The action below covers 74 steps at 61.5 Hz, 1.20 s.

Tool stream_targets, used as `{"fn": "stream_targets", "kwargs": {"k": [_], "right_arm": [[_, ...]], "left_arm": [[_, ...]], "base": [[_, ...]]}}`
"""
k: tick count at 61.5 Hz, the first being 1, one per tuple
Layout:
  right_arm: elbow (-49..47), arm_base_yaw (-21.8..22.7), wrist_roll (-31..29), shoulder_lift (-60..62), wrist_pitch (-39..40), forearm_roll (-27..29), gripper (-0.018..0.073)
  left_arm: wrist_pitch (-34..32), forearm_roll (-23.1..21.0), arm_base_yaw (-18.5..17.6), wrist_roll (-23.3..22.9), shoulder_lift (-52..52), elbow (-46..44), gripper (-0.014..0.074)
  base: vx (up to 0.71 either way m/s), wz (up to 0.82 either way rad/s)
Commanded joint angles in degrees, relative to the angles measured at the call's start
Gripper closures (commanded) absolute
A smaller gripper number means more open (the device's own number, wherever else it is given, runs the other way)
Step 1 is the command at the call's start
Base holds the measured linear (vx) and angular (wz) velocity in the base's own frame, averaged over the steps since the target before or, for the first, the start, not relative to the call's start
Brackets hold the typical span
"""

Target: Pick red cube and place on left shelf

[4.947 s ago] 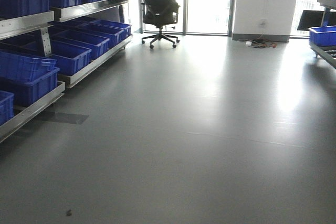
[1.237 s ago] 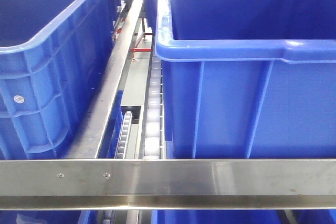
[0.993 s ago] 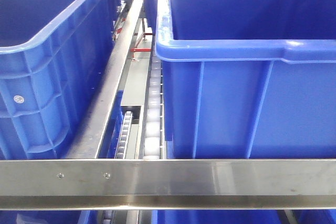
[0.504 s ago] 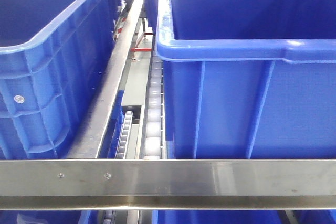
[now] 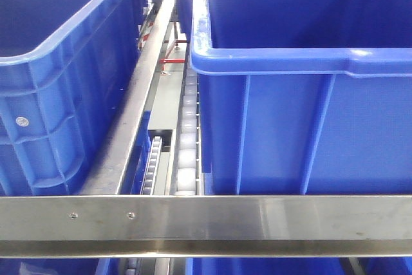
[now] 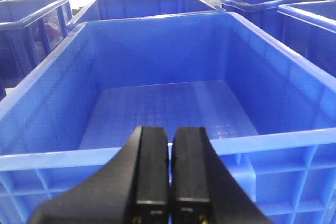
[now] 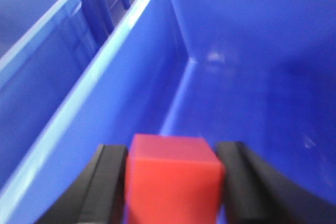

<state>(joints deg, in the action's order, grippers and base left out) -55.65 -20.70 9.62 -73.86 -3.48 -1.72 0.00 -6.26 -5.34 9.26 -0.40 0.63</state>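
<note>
the front view is filled by two big blue bins on a shelf: the right bin point(image 5: 302, 94) stands close to the camera, its rim and ribbed front wall taking up most of the frame, and the left bin point(image 5: 58, 88) sits beside it with a gap between them. a steel rail point(image 5: 206, 223) crosses the bottom of that view in front of both bins, and a second steel divider point(image 5: 132, 114) runs back along the left bin's side. in the gap, a track of white rollers point(image 5: 187, 152) leads away under the right bin's edge.

in the left wrist view an open blue bin point(image 6: 157, 40) lies just ahead, its waffle-patterned floor bare, with more blue bins behind and to either side. the left gripper point(image 6: 169, 171) hangs before the near rim of this bin, its two black fingers pressed together with only a thin seam between them and nothing in it.

the right wrist view is blurred. the right gripper point(image 7: 173, 182) has its black fingers clamped on the two sides of the red cube point(image 7: 173, 174), which sits between them over the inside of a blue bin point(image 7: 121, 61), near that bin's left wall.
</note>
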Motion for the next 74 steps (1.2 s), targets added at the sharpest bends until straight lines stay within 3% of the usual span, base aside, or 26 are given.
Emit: {"fn": "stream_targets", "kwargs": {"k": [1, 15, 29, 32, 41, 60, 74], "right_arm": [[-5.0, 0.1, -0.3, -1.2, 1.1, -0.5, 0.0022], [-3.5, 0.1, -0.3, 0.2, -1.8, -1.0, 0.0126], [4.4, 0.1, -0.3, 9.4, -3.2, -6.0, 0.052], [6.9, 0.3, -0.3, 12.2, -2.4, -6.3, 0.0489], [15.3, 3.1, -0.3, 21.8, -0.6, -6.4, 0.0503], [31.5, 16.0, -0.3, 46.4, 1.4, -6.4, 0.0503], [33.2, 16.1, -0.3, 50.1, 2.2, -6.4, 0.0503]], "left_arm": [[-4.8, -0.5, 0.1, -0.1, 0.3, 1.3, 0.0491], [-4.8, -0.5, 0.1, -0.1, 0.3, 1.3, 0.0491], [-4.8, -0.5, 0.1, -0.1, 0.3, 1.3, 0.0491], [-4.8, -0.5, 0.1, -0.1, 0.3, 1.3, 0.0491], [-4.8, -0.5, 0.1, -0.1, 0.3, 1.3, 0.0491], [-4.8, -0.5, 0.1, -0.1, 0.3, 1.3, 0.0491], [-4.8, -0.5, 0.1, -0.1, 0.3, 1.3, 0.0491]], "base": [[0.0, 0.0], [0.0, 0.0], [-0.01, -0.06], [-0.04, -0.25], [0.0, 0.0], [-0.01, -0.06], [-0.01, -0.08]]}}
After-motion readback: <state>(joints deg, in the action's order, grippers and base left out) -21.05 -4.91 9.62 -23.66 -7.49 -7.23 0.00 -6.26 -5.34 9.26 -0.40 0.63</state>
